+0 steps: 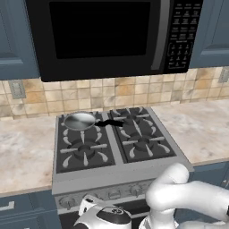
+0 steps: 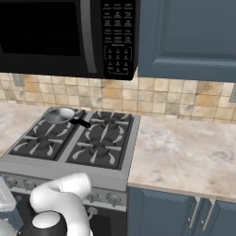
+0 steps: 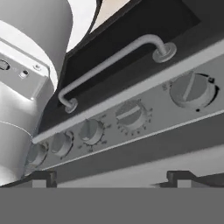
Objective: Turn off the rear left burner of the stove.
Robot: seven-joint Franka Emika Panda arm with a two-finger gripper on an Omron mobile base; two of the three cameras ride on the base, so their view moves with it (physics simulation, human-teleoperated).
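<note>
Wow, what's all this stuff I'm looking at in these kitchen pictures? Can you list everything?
stove: one, grey steel, black top, between the counters
burners: four, black with pale prongs; rear left burner under the pan
pan: one, silvery, black handle, on the rear left burner
knobs: a row, grey, on the stove front
oven handle: one, grey bar, on the oven door
microwave: one, black, above the stove
counters: pale marbled, either side of the stove
cabinets: blue, above and below the counters
backsplash: tan tiles
robot arm: one, white, low before the stove
claw: dark fingertips, facing the knobs
</note>
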